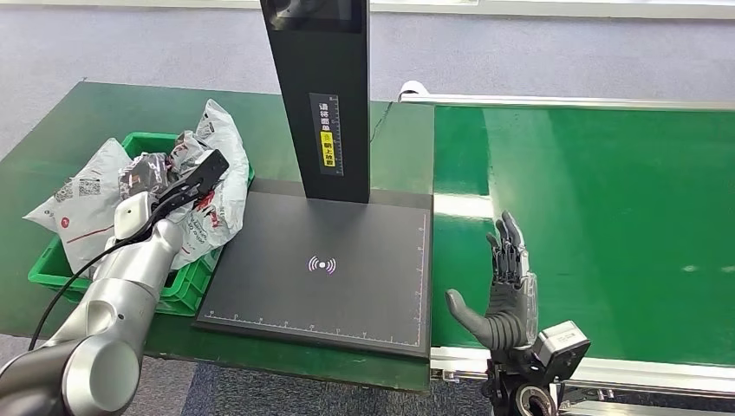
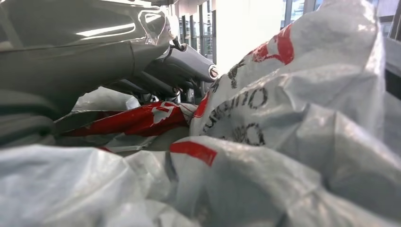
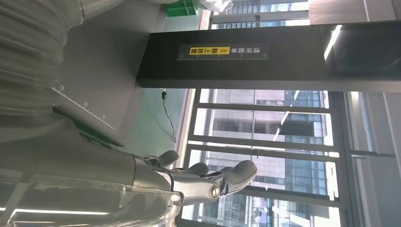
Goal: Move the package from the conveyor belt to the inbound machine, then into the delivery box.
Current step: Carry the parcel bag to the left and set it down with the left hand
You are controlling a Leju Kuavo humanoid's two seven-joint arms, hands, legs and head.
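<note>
Moving left hand (image 1: 195, 182) among packages (image 2: 265, 142); right hand (image 1: 507, 290) open

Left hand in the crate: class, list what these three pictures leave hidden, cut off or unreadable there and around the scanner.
1. Head view: the left hand is over the packages; whether it grips one cannot be told.
2. Left wrist view: crumpled packages hide the green crate.
3. Head view: the scanner column is cut off by the top edge.
</note>
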